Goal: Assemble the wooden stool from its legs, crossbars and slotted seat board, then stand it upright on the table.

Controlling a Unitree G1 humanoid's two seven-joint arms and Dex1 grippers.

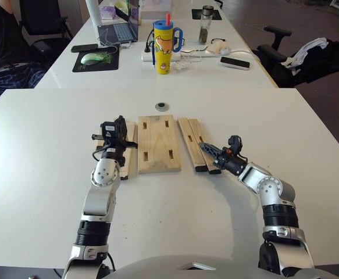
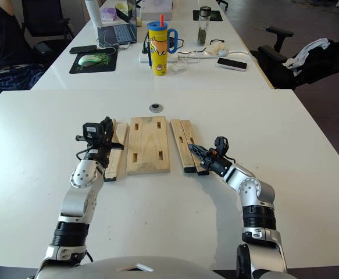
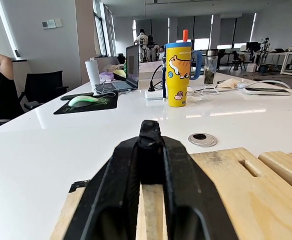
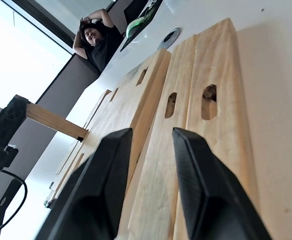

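my left pincer [image 3: 150, 142] grips a thin pale wooden crossbar [image 3: 151, 215]; my right pincer [image 4: 152, 136] sits open over 2 slotted pale wooden legs [image 1: 191, 139].

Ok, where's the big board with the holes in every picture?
Left eye view: the seat board lies flat, near the centre.
Right eye view: same place, slightly left of centre.
Left wrist view: the wide wood beside the left gripper, one slot showing.
Right wrist view: the thick board past the slotted planks.
Shared landmark: the round grommet beyond the board's far end.
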